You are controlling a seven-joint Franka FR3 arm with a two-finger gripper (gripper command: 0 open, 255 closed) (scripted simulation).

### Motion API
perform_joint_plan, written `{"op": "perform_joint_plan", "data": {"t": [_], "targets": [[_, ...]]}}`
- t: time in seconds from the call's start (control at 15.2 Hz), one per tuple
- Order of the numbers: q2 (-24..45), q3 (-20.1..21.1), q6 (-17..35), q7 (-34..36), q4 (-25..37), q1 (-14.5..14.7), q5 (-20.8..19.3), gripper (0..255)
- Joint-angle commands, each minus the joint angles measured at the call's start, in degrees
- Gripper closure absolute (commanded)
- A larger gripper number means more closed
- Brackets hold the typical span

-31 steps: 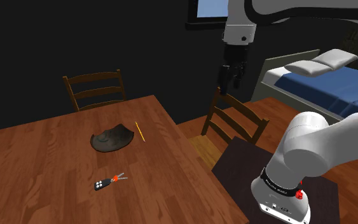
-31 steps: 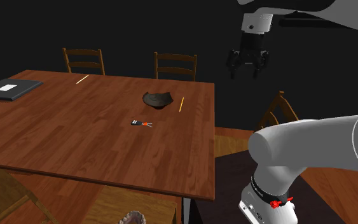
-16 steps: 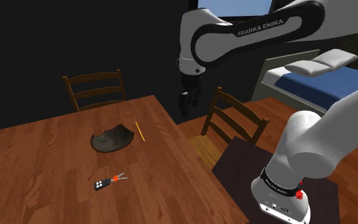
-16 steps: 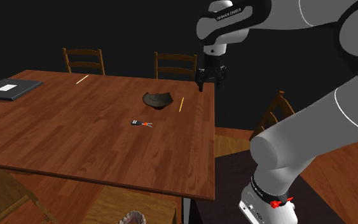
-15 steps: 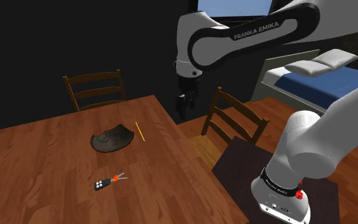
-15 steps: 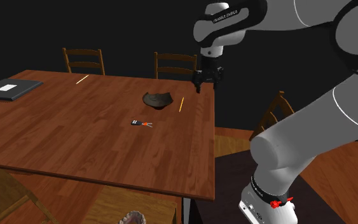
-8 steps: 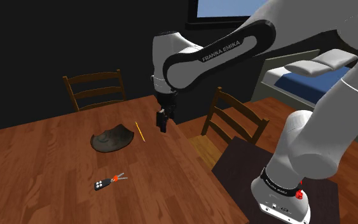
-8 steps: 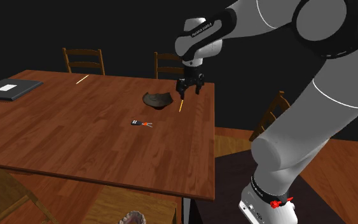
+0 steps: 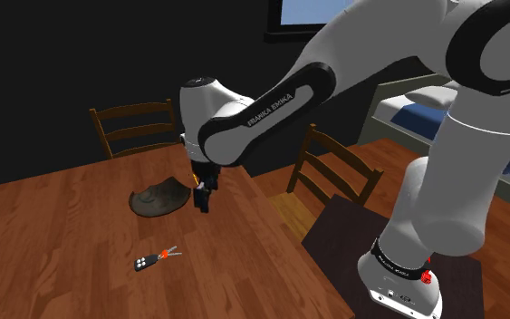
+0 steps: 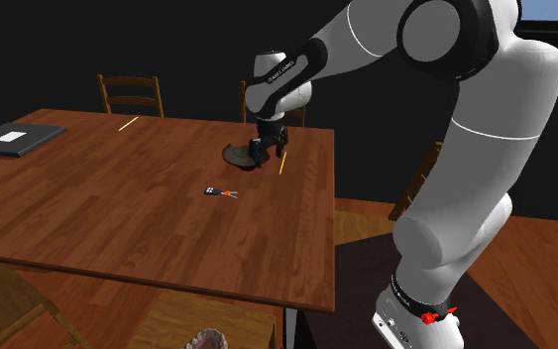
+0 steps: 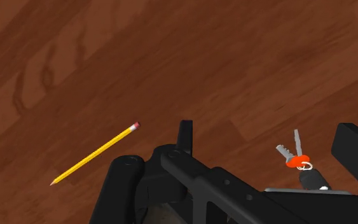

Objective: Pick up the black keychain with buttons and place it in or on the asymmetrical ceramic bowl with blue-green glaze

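Note:
The black keychain (image 9: 144,263) with buttons, a red ring and two silver keys lies flat on the wooden table (image 9: 72,290), nearer the front edge than the bowl. The dark, uneven bowl (image 9: 158,197) sits toward the table's far side. My gripper (image 9: 204,201) hangs open just above the table, beside the bowl on the shoulder view's right, and holds nothing. In the second exterior view the gripper (image 10: 260,157) overlaps the bowl (image 10: 237,153), with the keychain (image 10: 213,190) in front. The wrist view catches the keychain (image 11: 301,167) between the spread fingers of the gripper (image 11: 269,137).
A yellow pencil (image 10: 283,162) lies next to the bowl, close to the gripper (image 11: 95,161). Wooden chairs (image 9: 135,127) (image 9: 334,172) stand at the table's far side and corner. A bed (image 9: 479,118) is behind. A flat grey pad (image 10: 19,137) lies far off.
The arm has swung down from high over the chair to the table, moving toward the shoulder view's left until the gripper hangs low beside the bowl. Keychain, bowl and pencil have not moved.

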Motion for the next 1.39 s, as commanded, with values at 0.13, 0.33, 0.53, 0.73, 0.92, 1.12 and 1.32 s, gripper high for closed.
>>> {"op": "perform_joint_plan", "data": {"t": [0.13, 0.33, 0.53, 0.73, 0.92, 1.12, 1.32], "targets": [[7.22, 1.27, 3.18, -0.48, 4.80, 1.75, -2.75, 0], [12.79, 1.96, 4.93, -0.42, 9.06, 3.49, -5.20, 0], [18.31, 2.36, 6.20, -0.42, 13.71, 5.50, -7.71, 0], [23.79, 2.53, 7.02, -0.56, 18.74, 7.73, -10.16, 0], [27.12, 2.42, 7.79, -0.63, 21.49, 9.03, -11.49, 0], [28.85, 2.05, 9.29, -0.32, 21.69, 9.30, -11.99, 0], [30.63, 1.66, 10.73, -0.01, 22.01, 9.58, -12.48, 0]]}}
